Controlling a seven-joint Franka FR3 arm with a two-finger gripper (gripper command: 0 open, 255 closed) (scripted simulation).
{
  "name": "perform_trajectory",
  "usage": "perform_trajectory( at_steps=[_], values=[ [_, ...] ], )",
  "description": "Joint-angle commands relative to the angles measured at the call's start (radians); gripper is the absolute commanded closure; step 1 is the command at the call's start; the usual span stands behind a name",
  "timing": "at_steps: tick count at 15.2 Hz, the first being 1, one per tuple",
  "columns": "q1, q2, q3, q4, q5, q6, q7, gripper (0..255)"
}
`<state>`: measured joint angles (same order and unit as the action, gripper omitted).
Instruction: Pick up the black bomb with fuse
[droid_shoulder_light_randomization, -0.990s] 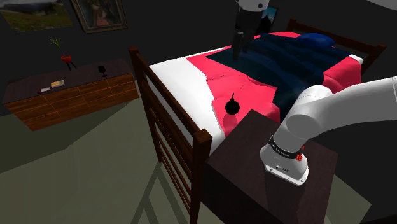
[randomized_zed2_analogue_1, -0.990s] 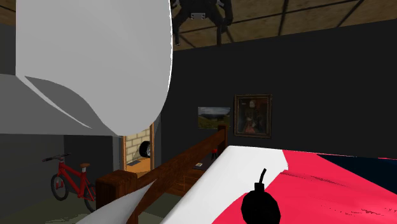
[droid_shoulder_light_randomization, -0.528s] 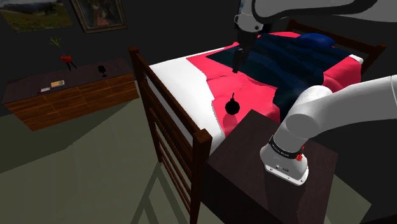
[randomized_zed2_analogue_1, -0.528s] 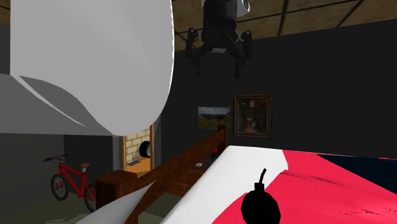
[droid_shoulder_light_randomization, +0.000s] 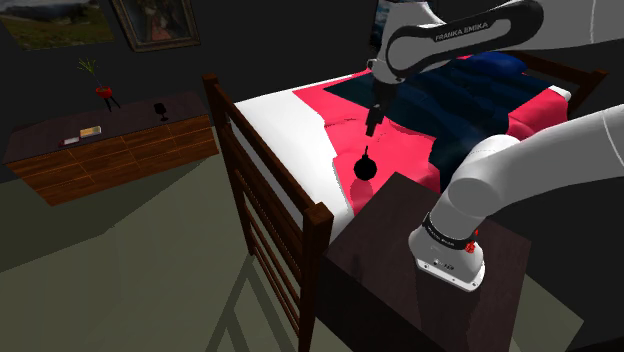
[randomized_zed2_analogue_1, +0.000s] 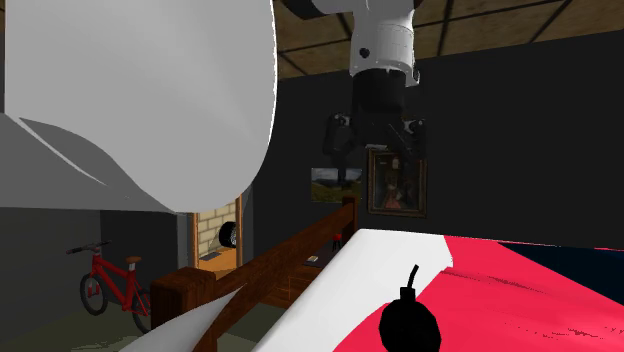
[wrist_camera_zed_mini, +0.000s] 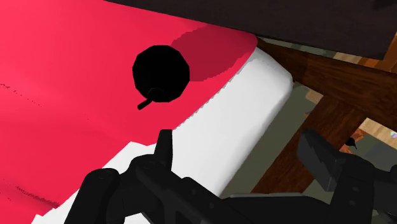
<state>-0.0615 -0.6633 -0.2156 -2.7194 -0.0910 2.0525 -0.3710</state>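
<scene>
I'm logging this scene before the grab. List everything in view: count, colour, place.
bomb with fuse: one, black, on the red cover near the bed's foot end
bed: one, dark wooden frame, white sheet, beside the stand
red cover: one, red, spread over the bed
blanket: one, dark blue, spread over the middle of the bed, on the red cover
dresser: one, brown wood, shoulder view's left
vase: one, red, on the dresser
wine glass: one, dark, on the dresser
framed pictures: two, on the dark wall above the dresser
bicycle: one, red, second exterior view's lower left
stand: one, dark box, under the arm
arm: one, white
hand: one, black, open, above the bomb
</scene>
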Motion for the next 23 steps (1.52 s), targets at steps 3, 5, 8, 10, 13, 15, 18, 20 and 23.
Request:
perform_trajectory(
  at_steps=[3,5,8,10,13,15,18,20,23],
  values=[
    [-0.011,0.119,-0.081,-0.032,-0.020,0.145,-0.097,0],
    [-0.009,0.192,-0.120,-0.040,-0.019,0.220,-0.146,0],
    [0.006,0.316,-0.181,-0.038,0.002,0.332,-0.231,0],
    [0.024,0.407,-0.223,-0.028,0.038,0.405,-0.300,0],
    [0.036,0.455,-0.236,-0.032,0.065,0.453,-0.329,0],
    [0.046,0.489,-0.243,-0.037,0.087,0.488,-0.347,0],
    [0.066,0.552,-0.254,-0.042,0.139,0.551,-0.387,0],
    [0.065,0.552,-0.254,-0.042,0.139,0.551,-0.387,0],
    [0.065,0.549,-0.253,-0.044,0.137,0.551,-0.386,255]
  ],
)
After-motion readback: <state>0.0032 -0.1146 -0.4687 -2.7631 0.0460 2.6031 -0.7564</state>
